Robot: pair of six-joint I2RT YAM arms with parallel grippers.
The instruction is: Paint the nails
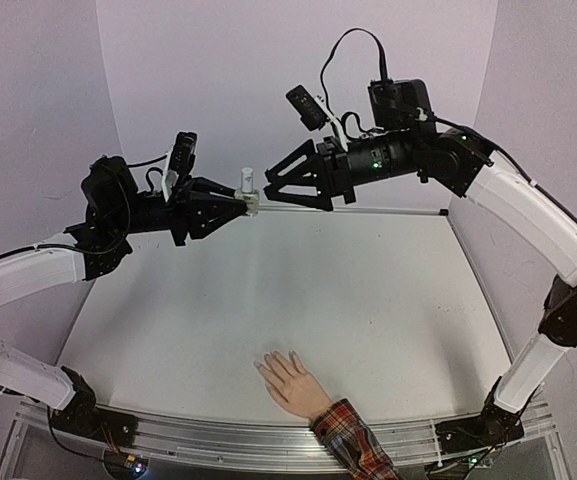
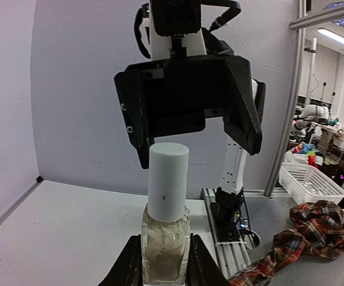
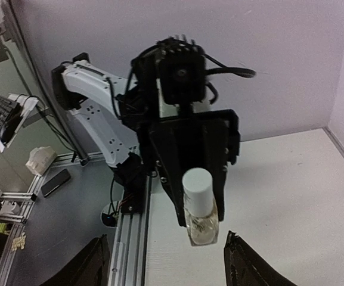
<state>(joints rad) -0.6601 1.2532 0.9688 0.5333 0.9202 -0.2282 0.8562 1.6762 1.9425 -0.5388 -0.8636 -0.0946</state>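
My left gripper (image 1: 246, 203) is shut on a small polish bottle (image 1: 248, 190) with a white cap (image 2: 167, 181) and pale glass body (image 2: 165, 247), held high above the table's far side. My right gripper (image 1: 273, 188) is open and faces the bottle from the right, its fingers (image 2: 243, 119) spread just past the cap. The bottle also shows in the right wrist view (image 3: 199, 208), between my spread right fingertips (image 3: 252, 265). The flesh-coloured mannequin hand (image 1: 289, 382) with a red plaid cuff (image 1: 353, 438) lies at the table's near edge; its nails are too small to make out.
The white table (image 1: 368, 300) is bounded by purple walls behind and at the sides. An aluminium rail (image 1: 248, 435) runs along the near edge with both arm bases. A white basket (image 2: 312, 182) stands off the table beyond it.
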